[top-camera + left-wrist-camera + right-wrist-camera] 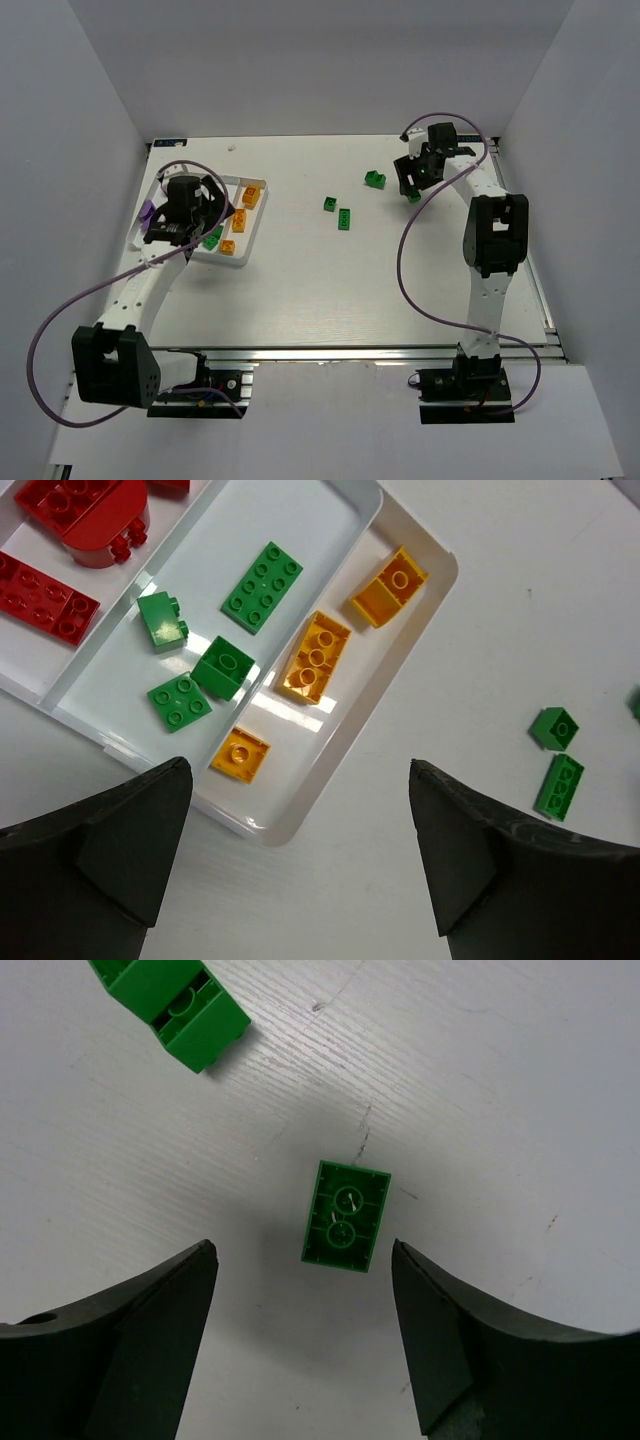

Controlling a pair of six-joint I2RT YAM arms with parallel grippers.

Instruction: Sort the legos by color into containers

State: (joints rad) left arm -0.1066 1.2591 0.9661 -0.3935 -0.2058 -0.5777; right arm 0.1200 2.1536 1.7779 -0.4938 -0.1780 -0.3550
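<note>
Left claw [300, 770] spread wide above white tray [322, 530]; right claw [302, 1250] spread above upturned green lego [346, 1216].

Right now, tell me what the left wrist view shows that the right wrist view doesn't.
Left wrist only: the white tray holding red bricks, green bricks and orange bricks in separate compartments, below the open left gripper. Right wrist only: an upturned green brick between the fingers of the open right gripper, a second green brick beyond. Both: the white table with loose green bricks on it, and empty jaws.
</note>
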